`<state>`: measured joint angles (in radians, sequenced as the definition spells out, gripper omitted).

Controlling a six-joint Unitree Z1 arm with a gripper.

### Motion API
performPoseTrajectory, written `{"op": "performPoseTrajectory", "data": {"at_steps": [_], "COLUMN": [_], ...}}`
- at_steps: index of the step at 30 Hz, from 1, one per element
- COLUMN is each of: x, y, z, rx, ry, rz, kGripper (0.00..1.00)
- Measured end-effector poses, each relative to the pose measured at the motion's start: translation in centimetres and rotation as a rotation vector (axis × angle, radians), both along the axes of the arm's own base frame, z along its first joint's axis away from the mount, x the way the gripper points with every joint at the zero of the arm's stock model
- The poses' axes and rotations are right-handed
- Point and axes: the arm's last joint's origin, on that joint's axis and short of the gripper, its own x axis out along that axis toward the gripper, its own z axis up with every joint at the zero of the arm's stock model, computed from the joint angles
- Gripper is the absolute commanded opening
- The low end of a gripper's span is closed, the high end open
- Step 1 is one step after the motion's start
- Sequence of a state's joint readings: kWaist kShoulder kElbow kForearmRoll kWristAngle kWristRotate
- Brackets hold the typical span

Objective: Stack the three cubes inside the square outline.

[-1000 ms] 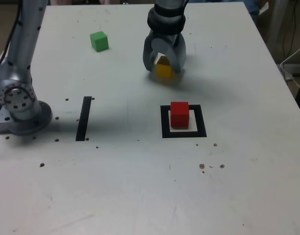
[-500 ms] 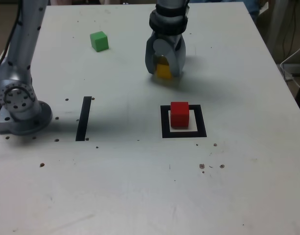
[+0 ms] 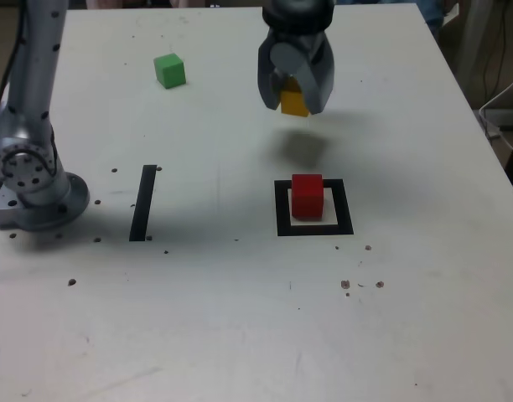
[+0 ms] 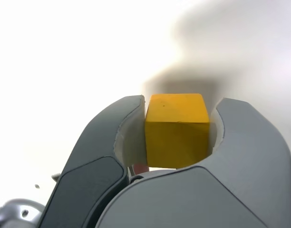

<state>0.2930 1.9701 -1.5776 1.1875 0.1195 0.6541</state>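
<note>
Three cubes: one yellow (image 3: 294, 102), clamped between the claw's (image 3: 297, 97) two fingers above the table (image 3: 215, 318); one red (image 3: 308, 197), below it inside the one square outline (image 3: 344, 207); one green (image 3: 169, 71), apart from it toward the exterior view's left.

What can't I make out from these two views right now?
- Red cube's underside, exterior view: hidden by the cube itself, so its contact with the white centre is unseen.
- Green cube's far sides, exterior view: turned away from the camera.
- Yellow cube's gripped faces, wrist view: covered by the claw.
- Upper arm, exterior view: cut off by the top edge.
- Small reddish patch, wrist view: mostly behind the claw, too little to identify.
</note>
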Motion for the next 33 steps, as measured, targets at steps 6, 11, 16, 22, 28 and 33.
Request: {"op": "performPoseTrajectory", "data": {"at_steps": [6, 11, 16, 22, 28, 33], "x": [-0.3, -0.6, -0.8, -0.3, -0.1, 0.0], "y": [-4.1, -6.7, -9.8, -11.1, -12.3, -13.0], "z": [2.0, 2.3, 2.3, 1.0, 0.1, -0.4], "rx": [-0.011, -0.008, -0.019, -0.045, -0.055, -0.062], "ry": [-0.007, 0.003, 0.002, -0.01, 0.013, 0.028], "rz": [0.066, 0.128, 0.215, 0.322, 0.34, 0.33], "kGripper": [0.07, 0.07, 0.07, 0.07, 0.07, 0.07]}}
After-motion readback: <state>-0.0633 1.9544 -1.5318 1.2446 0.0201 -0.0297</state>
